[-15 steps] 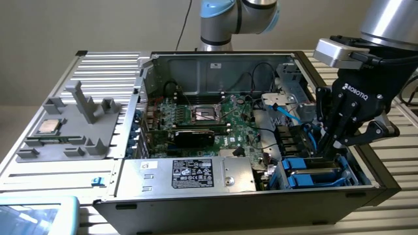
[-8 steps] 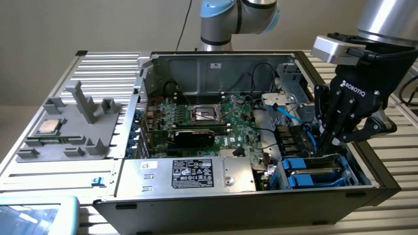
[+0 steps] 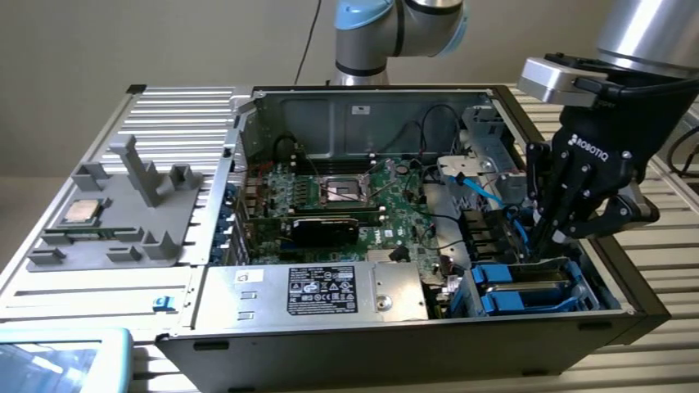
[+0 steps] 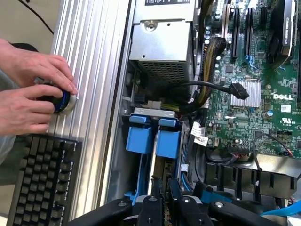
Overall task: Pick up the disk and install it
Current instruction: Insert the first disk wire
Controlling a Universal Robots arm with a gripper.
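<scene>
The disk point(image 3: 533, 288), silver-grey with blue carrier rails, sits in the drive bay at the case's front corner on the exterior view's right. In the wrist view the disk point(image 4: 155, 136) shows its two blue tabs and a pale edge running back beside my fingertips. My gripper point(image 3: 538, 250) reaches down into the bay over the disk's end. There my gripper point(image 4: 163, 190) has its jaws drawn close together, with nothing between them.
The open computer case point(image 3: 218, 344) holds a motherboard point(image 3: 349, 205), a silver box with a black label point(image 3: 327, 291) and loose black cables point(image 4: 207, 87) beside the bay. A grey fixture point(image 3: 120, 221) carries a small chip point(image 3: 82, 211). A person's hands point(image 4: 33, 94) rest on a knob beside a keyboard point(image 4: 42, 179).
</scene>
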